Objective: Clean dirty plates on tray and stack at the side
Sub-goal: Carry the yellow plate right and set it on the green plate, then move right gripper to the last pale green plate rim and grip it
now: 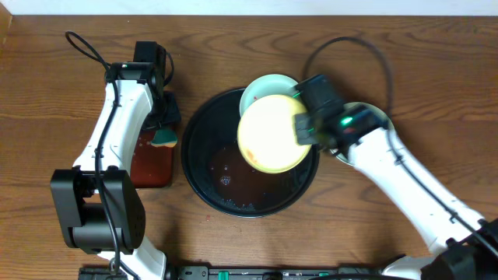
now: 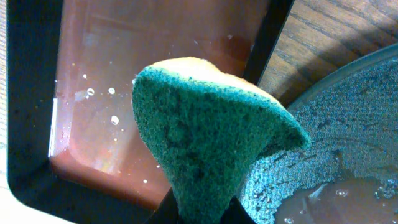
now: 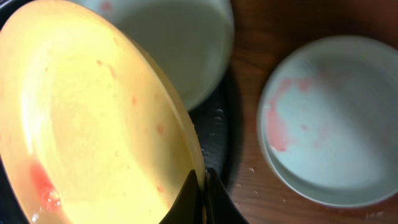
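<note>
Right fingers [image 3: 188, 200] pinch yellow plate [image 3: 93, 124] (left fingers [image 2: 160, 214] squeeze sponge [image 2: 205, 137]).

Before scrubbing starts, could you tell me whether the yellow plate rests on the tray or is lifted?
Lifted: the right claw grips the yellow plate by its rim, above the tray.

No readable text, label, brand or number in any view. Green light [image 1: 342, 120] on right arm [image 1: 405, 167], centre right of overhead frame: plain glow, no characters.
</note>
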